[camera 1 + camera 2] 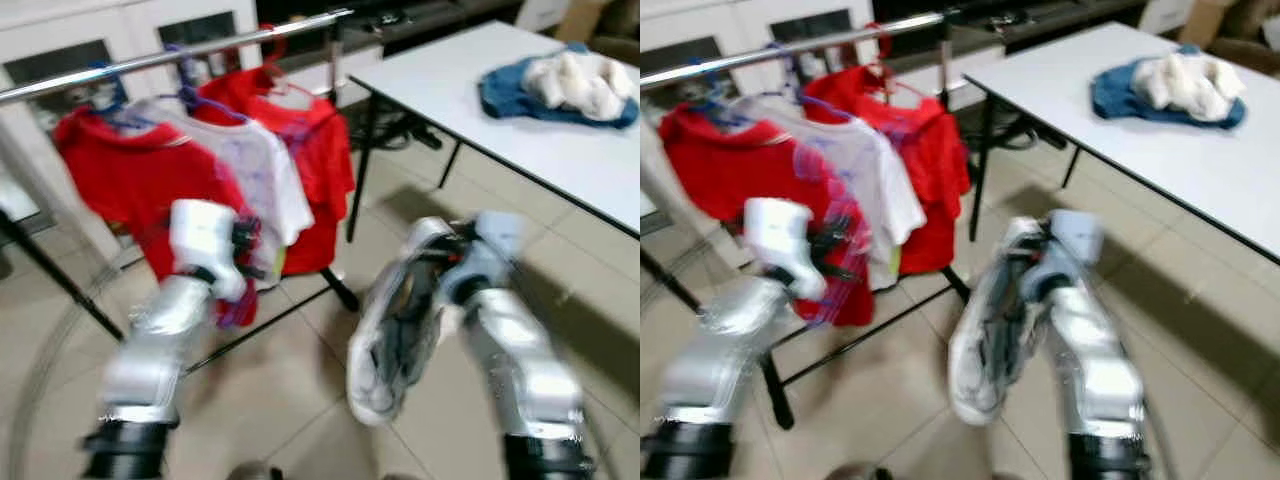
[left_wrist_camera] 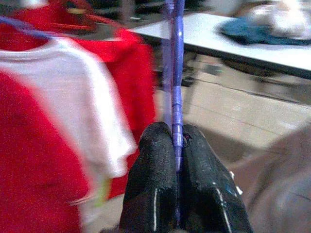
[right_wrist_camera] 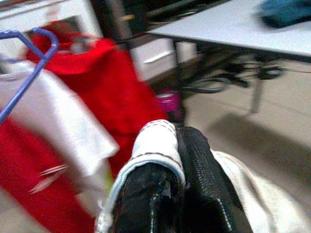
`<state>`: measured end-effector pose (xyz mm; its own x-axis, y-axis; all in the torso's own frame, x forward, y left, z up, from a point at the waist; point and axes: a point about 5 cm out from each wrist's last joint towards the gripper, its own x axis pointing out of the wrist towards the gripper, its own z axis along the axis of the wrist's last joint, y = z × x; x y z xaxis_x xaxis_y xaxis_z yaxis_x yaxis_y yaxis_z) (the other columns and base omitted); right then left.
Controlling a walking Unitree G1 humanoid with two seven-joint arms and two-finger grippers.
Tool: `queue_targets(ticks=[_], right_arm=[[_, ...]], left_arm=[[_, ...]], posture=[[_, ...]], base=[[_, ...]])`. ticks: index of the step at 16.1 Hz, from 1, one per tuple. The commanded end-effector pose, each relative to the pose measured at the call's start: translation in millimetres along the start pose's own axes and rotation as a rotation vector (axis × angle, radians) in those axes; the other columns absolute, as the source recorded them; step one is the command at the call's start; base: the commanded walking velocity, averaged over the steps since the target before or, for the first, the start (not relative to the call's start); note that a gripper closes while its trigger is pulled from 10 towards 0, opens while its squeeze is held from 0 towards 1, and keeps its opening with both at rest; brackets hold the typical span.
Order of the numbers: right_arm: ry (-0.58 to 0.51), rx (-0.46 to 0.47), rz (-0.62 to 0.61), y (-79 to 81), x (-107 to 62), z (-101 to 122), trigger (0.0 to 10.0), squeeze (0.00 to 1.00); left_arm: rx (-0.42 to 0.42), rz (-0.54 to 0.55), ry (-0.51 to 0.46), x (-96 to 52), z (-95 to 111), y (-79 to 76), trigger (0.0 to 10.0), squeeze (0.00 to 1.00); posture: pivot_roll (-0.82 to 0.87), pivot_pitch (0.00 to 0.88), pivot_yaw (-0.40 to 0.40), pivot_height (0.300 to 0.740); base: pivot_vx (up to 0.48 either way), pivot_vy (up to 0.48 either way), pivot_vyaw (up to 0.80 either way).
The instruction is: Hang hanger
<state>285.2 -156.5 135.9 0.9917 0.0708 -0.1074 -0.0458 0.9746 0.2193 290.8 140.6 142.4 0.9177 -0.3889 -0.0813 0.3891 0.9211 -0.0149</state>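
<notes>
My left gripper (image 2: 176,133) is shut on a thin purple hanger (image 2: 174,68), held in front of the clothes rail (image 1: 200,48). The hanger's hook (image 3: 36,41) appears in the right wrist view. My right gripper (image 3: 177,131) is shut on the edge of a white and grey garment (image 1: 385,340), which hangs down from it above the tiled floor. Both arms are raised side by side, the left gripper (image 1: 245,250) close to the clothes on the rail. The eye views are blurred.
On the rail hang a red shirt (image 1: 120,170), a white shirt (image 1: 262,175) and another red shirt (image 1: 315,140). A white table (image 1: 470,100) stands to the right with a blue and white pile of clothes (image 1: 560,85). The rack's black legs (image 1: 340,290) cross the floor.
</notes>
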Motion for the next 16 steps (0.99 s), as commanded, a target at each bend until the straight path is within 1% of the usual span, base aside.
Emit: queue_targets(ticks=[1, 2, 4, 5, 6, 7, 8, 9, 10, 11, 13, 15, 16], right_arm=[[-0.085, 0.008, 0.060, 12.4, -0.8, 17, 10.0, 0.00], [-0.086, -0.001, 0.051, 8.7, -1.5, 16, 10.0, 0.00], [-0.128, 0.010, 0.073, 16.3, -2.0, 28, 10.0, 0.00], [-0.144, -0.033, 0.119, 20.9, -2.4, 33, 10.0, 0.00], [-0.153, -0.036, 0.117, 21.5, -2.6, 36, 10.0, 0.00], [-0.197, -0.018, 0.133, 26.2, -2.8, 51, 10.0, 0.00], [-0.227, -0.006, 0.153, 29.0, -2.6, 60, 10.0, 0.00], [-0.275, -0.004, 0.152, 27.7, 0.8, 76, 10.0, 0.00], [-0.311, 0.012, 0.147, 27.8, 1.3, 89, 10.0, 0.00], [-0.351, 0.015, 0.180, 30.3, -0.8, 101, 10.0, 0.00], [-0.343, 0.005, 0.186, 28.7, -0.6, 101, 10.0, 0.00], [-0.320, 0.016, 0.204, 29.3, -2.1, 98, 10.0, 0.00], [-0.316, 0.019, 0.211, 30.3, -2.6, 96, 10.0, 0.00]], left_arm=[[0.020, 0.022, -0.017, -1.8, 7, 6.4, 10.0, 0.00], [0.022, 0.001, -0.010, -2.0, 3, 2.3, 10.0, 0.00], [0.039, -0.006, -0.020, -0.8, 8, 4.5, 10.0, 0.00], [0.042, -0.005, -0.026, 0.3, 10, 4.3, 10.0, 0.00], [0.044, -0.007, -0.025, -0.3, 9, 4.4, 10.0, 0.00], [0.044, 0.002, -0.035, -1.6, 12, 6.8, 10.0, 0.00], [0.043, 0.014, -0.037, -2.8, 12, 8.8, 10.0, 0.00], [0.056, -0.002, -0.022, -3.0, 8, 8.0, 10.0, 0.00], [0.061, -0.014, -0.032, -2.0, 12, 8.2, 10.0, 0.00], [0.064, 0.020, -0.049, -1.7, 15, 14.7, 10.0, 0.00], [0.052, 0.041, -0.065, -2.6, 17, 16.9, 10.0, 0.00], [0.016, 0.122, -0.107, -4.7, 24, 27.0, 10.0, 0.00], [0.014, 0.146, -0.108, -5.1, 24, 30.1, 10.0, 0.00]], posture=[[-0.07, 0.050, 0.005, 0.740], [-0.08, 0.047, 0.008, 0.740], [-0.08, 0.046, 0.012, 0.740], [-0.08, 0.034, 0.014, 0.740], [-0.09, 0.030, 0.005, 0.740], [-0.08, 0.027, 0.001, 0.740], [-0.08, 0.012, 0.012, 0.740], [-0.08, 0.008, 0.017, 0.740], [-0.08, 0.007, 0.014, 0.740], [-0.08, 0.000, 0.024, 0.740], [-0.09, 0.001, 0.014, 0.740], [-0.08, 0.000, 0.013, 0.740], [-0.08, 0.004, 0.002, 0.740]], base=[[0.304, 0.000, -0.80], [0.304, 0.000, -0.80], [0.307, 0.000, -0.80], [0.307, 0.000, -0.80], [0.311, 0.000, -0.80], [0.311, 0.000, -0.80], [0.307, 0.000, -0.80], [0.307, 0.000, -0.80], [0.307, 0.000, -0.80], [0.307, 0.000, -0.80], [0.309, 0.000, -0.21], [0.311, 0.000, 0.00], [0.334, 0.000, 0.00]])
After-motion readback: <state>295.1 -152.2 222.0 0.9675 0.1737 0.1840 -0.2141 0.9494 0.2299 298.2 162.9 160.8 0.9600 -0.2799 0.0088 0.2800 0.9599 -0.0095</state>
